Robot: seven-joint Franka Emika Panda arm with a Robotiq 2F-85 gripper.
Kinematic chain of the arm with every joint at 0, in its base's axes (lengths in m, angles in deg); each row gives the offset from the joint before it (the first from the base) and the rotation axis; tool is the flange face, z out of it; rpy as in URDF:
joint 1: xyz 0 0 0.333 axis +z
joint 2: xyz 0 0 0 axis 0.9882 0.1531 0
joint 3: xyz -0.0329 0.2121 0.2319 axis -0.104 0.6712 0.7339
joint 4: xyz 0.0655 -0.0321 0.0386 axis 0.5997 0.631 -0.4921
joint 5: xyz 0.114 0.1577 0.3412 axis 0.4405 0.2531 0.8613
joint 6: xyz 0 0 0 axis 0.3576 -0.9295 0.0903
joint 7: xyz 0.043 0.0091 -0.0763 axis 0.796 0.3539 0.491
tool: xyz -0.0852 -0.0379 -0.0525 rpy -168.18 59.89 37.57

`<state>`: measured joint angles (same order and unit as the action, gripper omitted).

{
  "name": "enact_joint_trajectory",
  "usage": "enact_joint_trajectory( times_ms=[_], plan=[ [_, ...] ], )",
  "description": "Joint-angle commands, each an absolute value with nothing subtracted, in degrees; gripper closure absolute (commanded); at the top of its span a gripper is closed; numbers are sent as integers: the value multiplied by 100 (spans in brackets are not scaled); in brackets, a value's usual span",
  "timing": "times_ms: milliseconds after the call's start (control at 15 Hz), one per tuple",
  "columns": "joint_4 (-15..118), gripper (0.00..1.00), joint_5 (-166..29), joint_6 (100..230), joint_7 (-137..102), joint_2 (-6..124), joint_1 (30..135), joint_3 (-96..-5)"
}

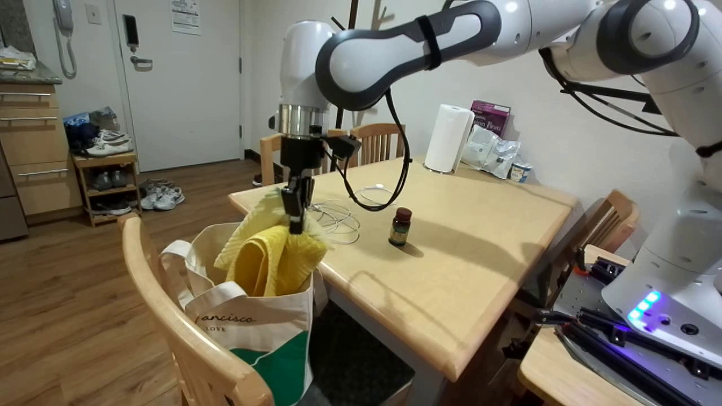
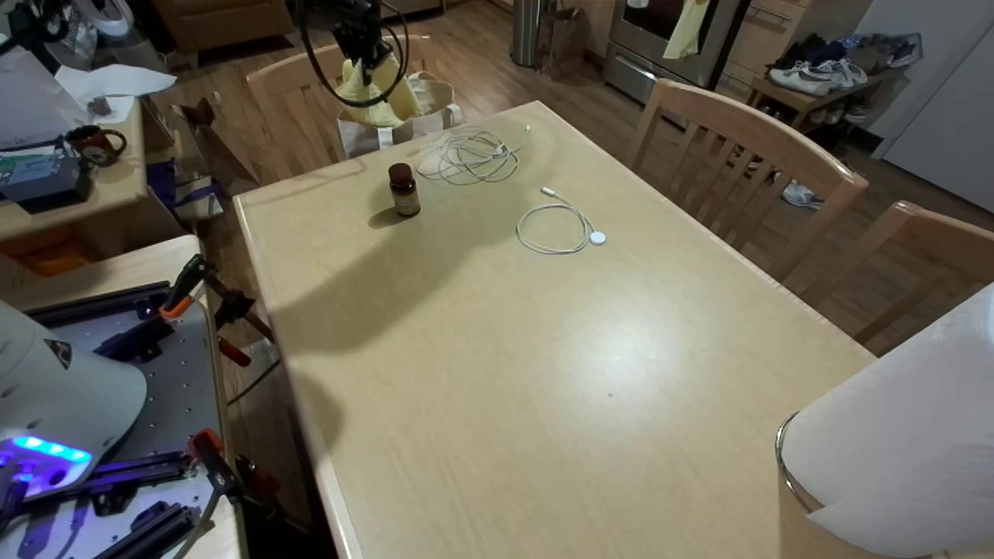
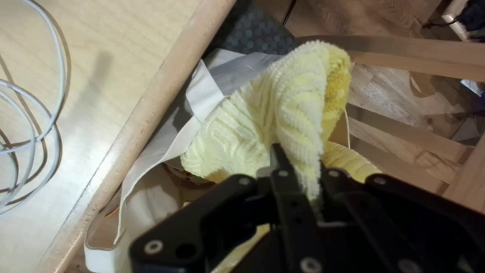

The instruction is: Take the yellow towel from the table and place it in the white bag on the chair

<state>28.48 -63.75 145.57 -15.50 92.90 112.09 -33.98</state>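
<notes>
The yellow towel (image 1: pixel 271 259) hangs bunched from my gripper (image 1: pixel 296 223), its lower part inside the mouth of the white bag (image 1: pixel 248 327). The bag stands open on the chair (image 1: pixel 155 296) beside the table edge. In an exterior view the towel (image 2: pixel 384 101) also shows over the bag (image 2: pixel 435 124), with my gripper (image 2: pixel 369 58) above it. In the wrist view a fold of the towel (image 3: pixel 242 132) is pinched between the fingers of the gripper (image 3: pixel 299 155). The bag's rim (image 3: pixel 180 142) runs beside it. The towel's lowest part is hidden in the bag.
The table (image 2: pixel 582 349) holds a brown bottle (image 1: pixel 399 228), coiled white cables (image 2: pixel 470 155) and a paper towel roll (image 1: pixel 449 138). The table's edge (image 3: pixel 151 94) runs close beside the bag. More chairs (image 2: pixel 745 163) stand along another side. The bag's handles (image 1: pixel 217 296) flop over its rim.
</notes>
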Motion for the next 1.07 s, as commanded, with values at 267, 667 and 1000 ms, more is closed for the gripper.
enact_joint_trajectory(
  times_ms=[267,667,1000],
  plan=[
    [1900,97,-6808,13458,-1161,9809,11327,-3400],
    [1491,97,-6940,13519,118,10092,11301,-3279],
    [1275,81,-6734,13682,1133,10287,11214,-3071]
  ],
)
